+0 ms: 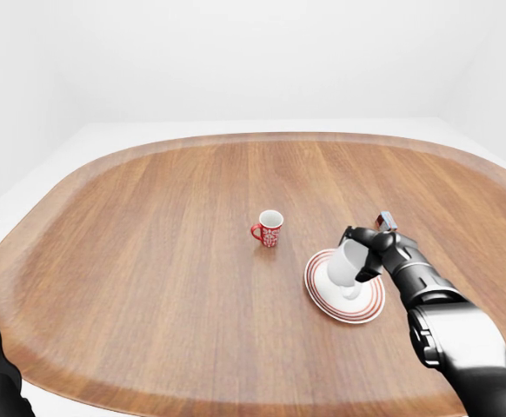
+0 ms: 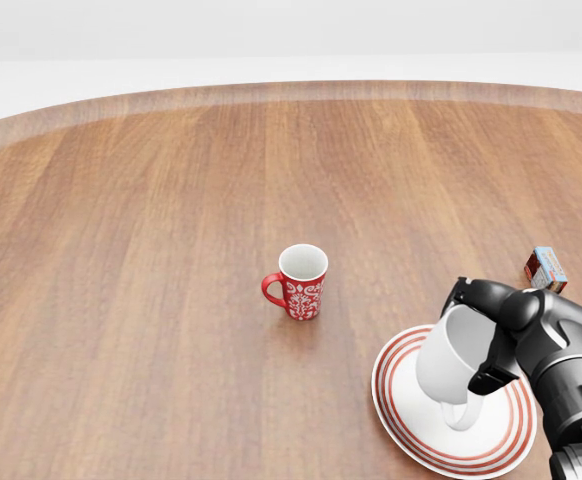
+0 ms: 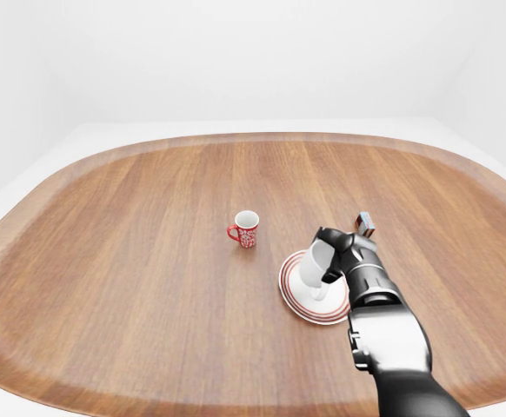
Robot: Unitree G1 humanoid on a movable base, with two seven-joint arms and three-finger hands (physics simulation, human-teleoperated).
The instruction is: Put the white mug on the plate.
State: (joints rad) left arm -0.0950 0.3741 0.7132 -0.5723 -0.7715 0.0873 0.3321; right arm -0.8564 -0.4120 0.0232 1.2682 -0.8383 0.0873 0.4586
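Bright, even sim light, soft faint shadows, no glare, sharp focus, eye views w/ wide-angle edge bowing

Right hand (image 1: 362, 259) gripping tilted white mug (image 1: 343, 264) over red-ringed plate (image 1: 324, 297), red mug (image 1: 269, 228) well apart

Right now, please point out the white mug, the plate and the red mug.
white mug (image 2: 449, 362), head view, on its outer wall.
plate (image 2: 399, 398), head view, on its striped rim.
red mug (image 2: 302, 294), head view, on its patterned side.
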